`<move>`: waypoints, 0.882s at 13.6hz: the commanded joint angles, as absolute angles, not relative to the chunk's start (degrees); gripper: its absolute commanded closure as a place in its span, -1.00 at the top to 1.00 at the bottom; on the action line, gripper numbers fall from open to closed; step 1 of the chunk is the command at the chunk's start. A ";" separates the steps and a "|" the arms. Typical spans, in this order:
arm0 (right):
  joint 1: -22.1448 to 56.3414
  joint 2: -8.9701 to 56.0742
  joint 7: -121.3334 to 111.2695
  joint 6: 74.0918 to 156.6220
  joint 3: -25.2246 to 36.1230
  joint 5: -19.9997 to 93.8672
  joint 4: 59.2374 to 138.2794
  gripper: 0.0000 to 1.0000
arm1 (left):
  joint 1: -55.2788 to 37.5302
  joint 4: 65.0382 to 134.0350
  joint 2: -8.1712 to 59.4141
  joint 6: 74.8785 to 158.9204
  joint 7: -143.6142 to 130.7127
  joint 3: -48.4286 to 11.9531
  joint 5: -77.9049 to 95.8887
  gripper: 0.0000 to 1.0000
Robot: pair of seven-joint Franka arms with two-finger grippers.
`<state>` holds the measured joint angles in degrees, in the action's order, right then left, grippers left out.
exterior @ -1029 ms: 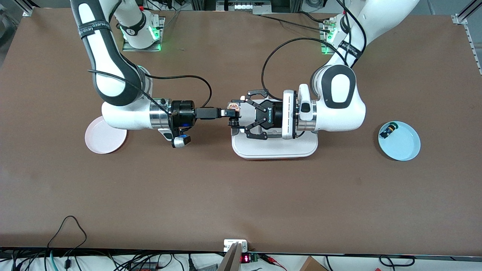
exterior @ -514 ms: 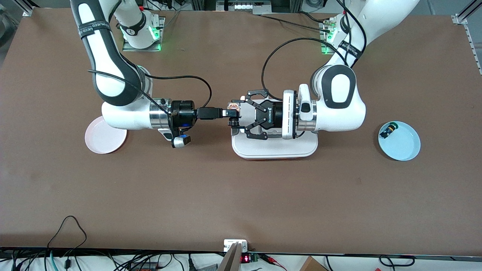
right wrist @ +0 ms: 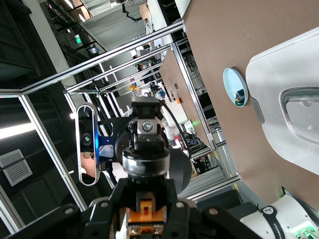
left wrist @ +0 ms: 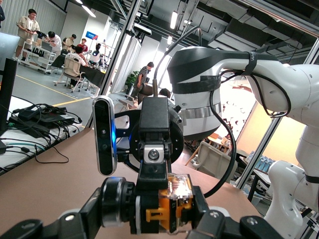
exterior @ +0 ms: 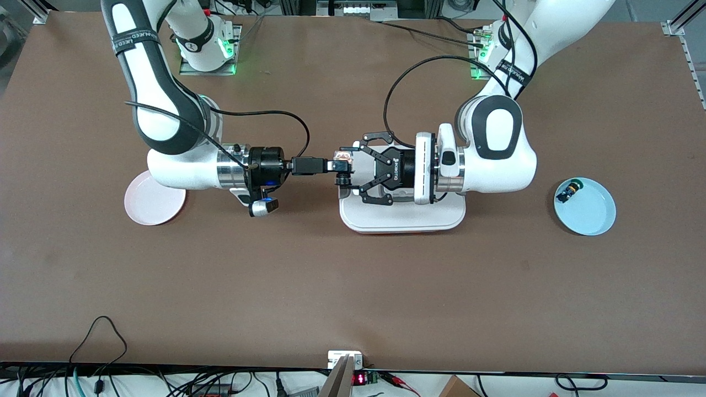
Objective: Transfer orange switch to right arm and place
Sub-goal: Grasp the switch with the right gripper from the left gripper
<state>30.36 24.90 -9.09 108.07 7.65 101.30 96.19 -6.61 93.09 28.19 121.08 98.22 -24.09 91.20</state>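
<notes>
Table: blue plate [exterior: 593, 218] holds green-capped switch [exterior: 568, 191].

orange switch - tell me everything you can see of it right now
The orange switch is a tiny push-button part: an orange plastic core with a clear, glossy housing and black body pieces. It is held up in the air over the edge of the white tray, at the meeting point of both grippers. The left gripper has its narrow black fingers around it, and the right gripper reaches it with its linkage fingers. Which one bears its weight cannot be told.
</notes>
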 commanded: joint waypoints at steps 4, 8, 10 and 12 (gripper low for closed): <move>30.59 23.99 -10.02 108.37 7.73 101.78 97.21 -1.00 | -5.54 93.69 26.46 121.38 99.32 -24.35 93.25 -0.07; 29.97 24.08 -9.84 107.84 7.73 101.78 97.03 -1.00 | -5.36 93.52 26.46 120.67 96.18 -24.35 92.90 1.00; 29.27 24.26 -9.84 107.49 7.91 101.69 96.94 -1.00 | -4.05 93.43 25.93 117.97 92.04 -24.26 92.37 1.00; 28.22 24.35 -10.02 107.23 7.91 101.43 96.86 -1.00 | -2.04 93.43 25.49 113.49 87.83 -23.82 89.41 1.00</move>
